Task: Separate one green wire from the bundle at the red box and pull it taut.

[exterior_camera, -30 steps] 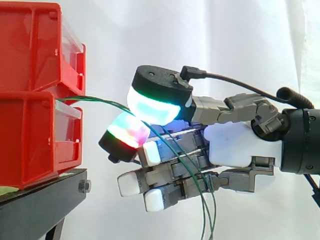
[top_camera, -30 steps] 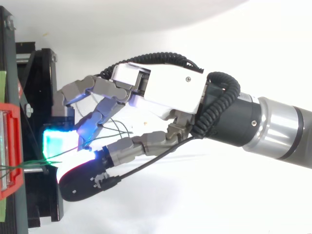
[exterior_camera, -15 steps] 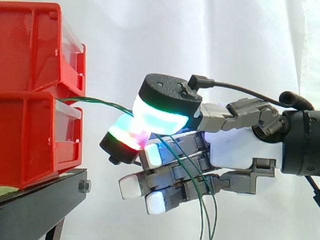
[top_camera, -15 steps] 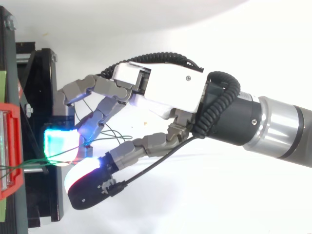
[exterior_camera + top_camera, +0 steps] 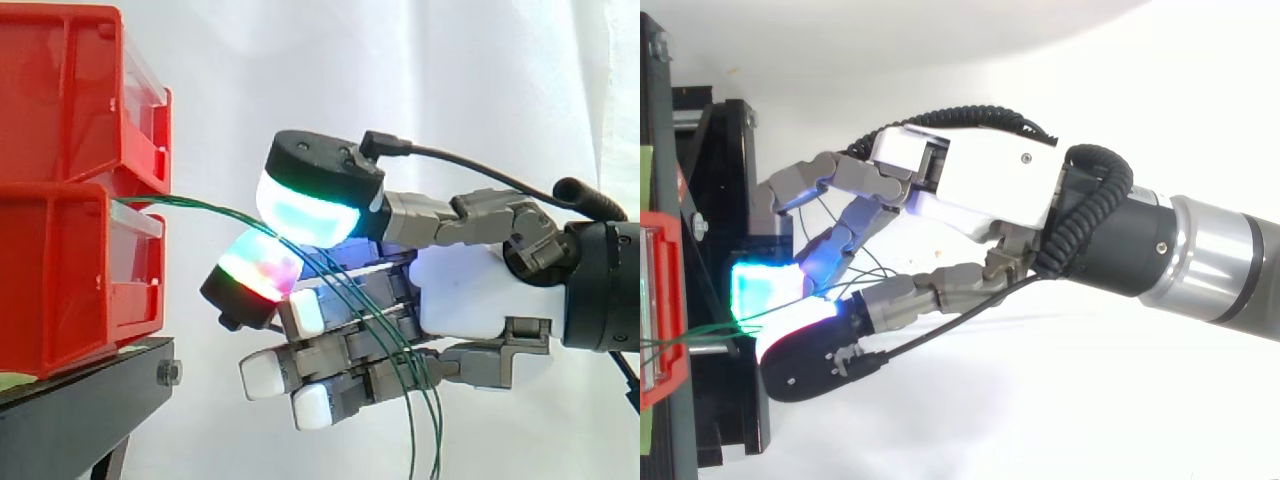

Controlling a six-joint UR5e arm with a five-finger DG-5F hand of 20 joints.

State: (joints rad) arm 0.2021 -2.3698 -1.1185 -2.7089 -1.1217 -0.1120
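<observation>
Thin green wires (image 5: 210,207) leave the gap between the two stacked red bins (image 5: 60,280) and run right. They pass between the hand's cyan-green glowing thumb pad (image 5: 305,210) and a red-green glowing finger pad (image 5: 255,268), which pinch them. Past the pinch, three strands (image 5: 425,420) fall across the curled lower fingers and out of the bottom edge. The hand (image 5: 480,290) comes in from the right, level with the lower bin. From above, the hand (image 5: 980,185) reaches left and the wires (image 5: 690,340) stretch from the red bin (image 5: 665,300) to its pads.
The bins sit on a black stand (image 5: 90,400), which shows as a black frame (image 5: 715,180) under the fingertips in the top view. A white curtain hangs behind. There is open space below and to the right of the hand.
Half a second ago the thumb pad had swung away from the finger pad. It is back now, close over that pad, with the wires between them. The hanging strands have spread slightly.
</observation>
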